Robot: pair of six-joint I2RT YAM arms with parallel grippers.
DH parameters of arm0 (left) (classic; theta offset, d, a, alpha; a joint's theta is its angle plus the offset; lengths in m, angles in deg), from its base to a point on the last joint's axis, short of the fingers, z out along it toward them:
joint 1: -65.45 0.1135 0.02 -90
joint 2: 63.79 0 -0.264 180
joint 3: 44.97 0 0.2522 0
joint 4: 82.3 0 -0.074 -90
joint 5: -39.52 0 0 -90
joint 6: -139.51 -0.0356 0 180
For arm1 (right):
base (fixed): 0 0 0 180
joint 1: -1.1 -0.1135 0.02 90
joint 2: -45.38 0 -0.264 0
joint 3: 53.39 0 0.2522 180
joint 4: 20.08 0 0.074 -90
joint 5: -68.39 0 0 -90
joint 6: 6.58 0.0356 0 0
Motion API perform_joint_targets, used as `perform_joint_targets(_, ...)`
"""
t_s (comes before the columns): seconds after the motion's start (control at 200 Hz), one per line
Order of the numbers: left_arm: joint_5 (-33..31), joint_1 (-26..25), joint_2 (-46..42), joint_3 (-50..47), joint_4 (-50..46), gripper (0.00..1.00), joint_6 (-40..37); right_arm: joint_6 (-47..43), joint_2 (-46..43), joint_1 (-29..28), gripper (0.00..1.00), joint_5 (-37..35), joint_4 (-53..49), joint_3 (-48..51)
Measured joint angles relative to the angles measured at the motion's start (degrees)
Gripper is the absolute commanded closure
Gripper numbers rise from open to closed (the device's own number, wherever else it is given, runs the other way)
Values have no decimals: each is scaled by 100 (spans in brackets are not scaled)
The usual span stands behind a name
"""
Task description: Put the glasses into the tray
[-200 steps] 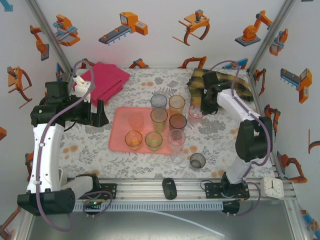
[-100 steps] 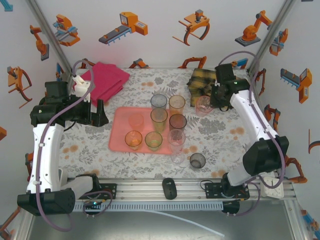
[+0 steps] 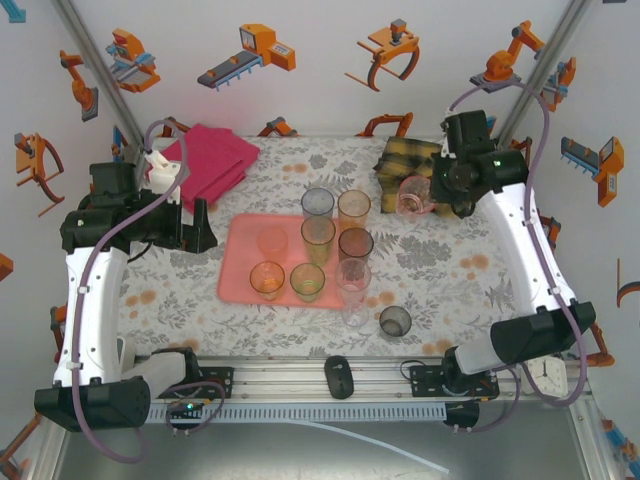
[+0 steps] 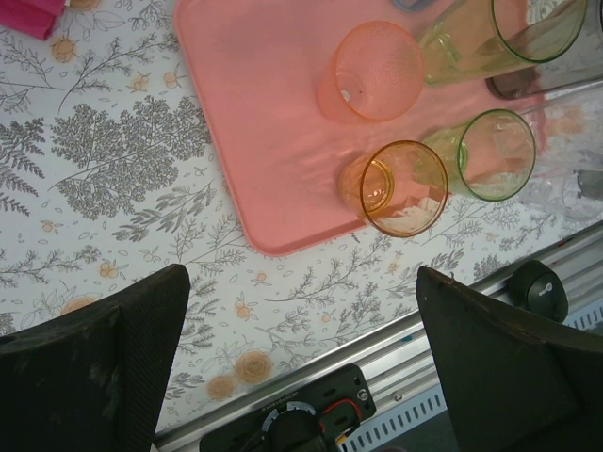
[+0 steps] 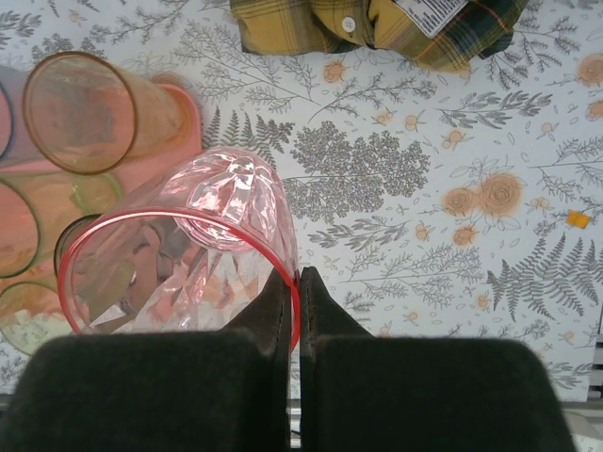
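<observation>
The salmon-pink tray (image 3: 240,265) lies mid-table and carries several tinted glasses, among them an amber one (image 3: 267,279) and a green one (image 3: 307,281). A smoky dark glass (image 3: 395,321) stands on the table in front of the tray's right end. My right gripper (image 3: 432,195) hangs in the air at the back right, shut on the rim of a pink glass (image 3: 410,197). The right wrist view shows that faceted pink glass (image 5: 188,254) pinched at its red rim by the gripper (image 5: 294,282). My left gripper (image 3: 195,225) is open left of the tray (image 4: 264,122), holding nothing (image 4: 301,282).
A folded magenta cloth (image 3: 205,160) lies at the back left. A plaid yellow cloth (image 3: 405,160) lies at the back right, under the lifted glass. A black computer mouse sits on the front rail, and a white clock (image 3: 548,372) at the front right.
My right arm has raised the pink glass off the table and swung up and to the back right. The left arm has not moved.
</observation>
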Motion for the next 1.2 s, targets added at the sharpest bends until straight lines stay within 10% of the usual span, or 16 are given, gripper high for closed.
perform_joint_targets(1.202, 588, 645, -785, -490, 363, 2, 487, 66, 3093, -3506, 100, -1027, -833, -4680)
